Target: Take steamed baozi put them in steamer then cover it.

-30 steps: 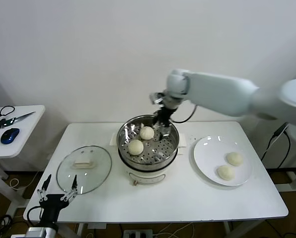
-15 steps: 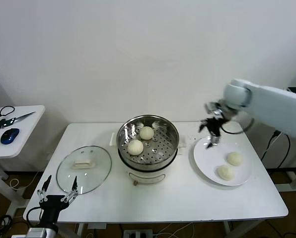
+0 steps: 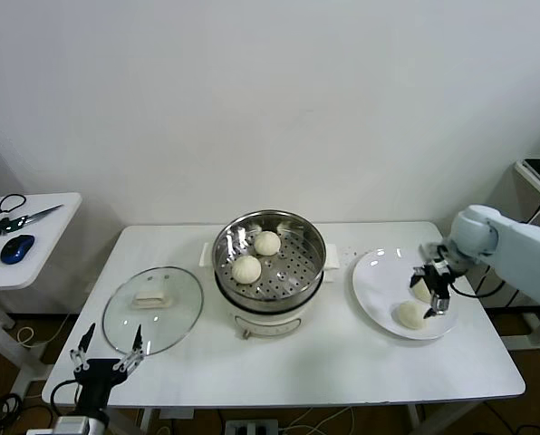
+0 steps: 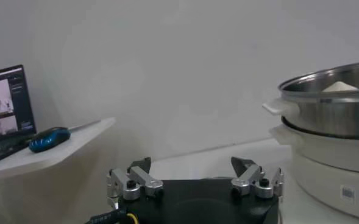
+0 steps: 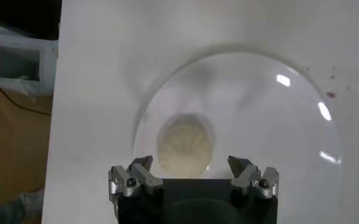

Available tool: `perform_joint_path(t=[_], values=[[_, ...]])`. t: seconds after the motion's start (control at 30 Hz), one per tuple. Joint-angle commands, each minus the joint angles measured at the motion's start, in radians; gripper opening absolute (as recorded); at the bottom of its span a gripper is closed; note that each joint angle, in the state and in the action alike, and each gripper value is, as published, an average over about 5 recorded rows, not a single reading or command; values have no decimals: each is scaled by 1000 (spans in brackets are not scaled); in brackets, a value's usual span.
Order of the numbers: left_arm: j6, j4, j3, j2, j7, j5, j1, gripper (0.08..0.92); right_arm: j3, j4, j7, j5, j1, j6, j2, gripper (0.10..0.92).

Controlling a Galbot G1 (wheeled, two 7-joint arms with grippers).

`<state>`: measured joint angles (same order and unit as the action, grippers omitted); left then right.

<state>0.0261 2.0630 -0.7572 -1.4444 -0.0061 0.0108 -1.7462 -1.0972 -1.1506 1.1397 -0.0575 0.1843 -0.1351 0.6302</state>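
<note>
Four steamed baozi show in the head view, split two and two. Two sit inside the steamer [image 3: 270,263], which stands at the centre of the white table [image 3: 297,362]: one bun [image 3: 268,242] toward the 12 o'clock side of the perforated floor and one bun [image 3: 247,268] toward 8 o'clock, close together but apart. The other two lie on the single white plate [image 3: 374,281] at 3 o'clock from the steamer: one bun [image 3: 412,314] toward the plate's 5 o'clock edge, and one [image 3: 421,290] just above it, partly hidden by the right gripper [image 3: 436,283].

That right gripper hangs over the plate with its fingers spread wide and nothing between them; in the right wrist view one bun [image 5: 186,144] lies on the plate [image 5: 277,134] directly below the open fingers [image 5: 133,173], not touched.

The one cover [image 3: 153,308] lies flat on the table at 9 o'clock from the steamer, white handle up, well apart from it.

The left gripper [image 3: 105,356] is parked at the table's near edge, at about 7 to 8 o'clock from the cover, fingers wide and empty. Its wrist view shows the steamer [image 4: 331,100] to one side with a bun's top [image 4: 339,86] just above the rim.

On a side table [image 3: 34,237] at far 9 o'clock rest one blue mouse [image 3: 18,247] and one pair of scissors [image 3: 25,217].
</note>
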Motion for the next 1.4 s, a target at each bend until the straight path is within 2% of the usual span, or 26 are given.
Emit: perform_joint_path(t=[0.03,0.63,1.0,1.13,1.4], values=[[1,-6,-3,-4,-1,-6,0,823,96,89,1,89,-132,18,57,823],[3,-7,-9,-7,-3,-9,-4,823,105,167,14,103,-132,42,135,821],[2,-8,-8,-8,-4,-11,1,823,90,187,38,97,-78,90,139,722],[2,-7,-9,-6,-4,-9,1,823,23,174,52,55,43,154,143,713],[3,-8,-8,-3,-4,-6,1,823,-315,81,78,-39,505,401,232,712]])
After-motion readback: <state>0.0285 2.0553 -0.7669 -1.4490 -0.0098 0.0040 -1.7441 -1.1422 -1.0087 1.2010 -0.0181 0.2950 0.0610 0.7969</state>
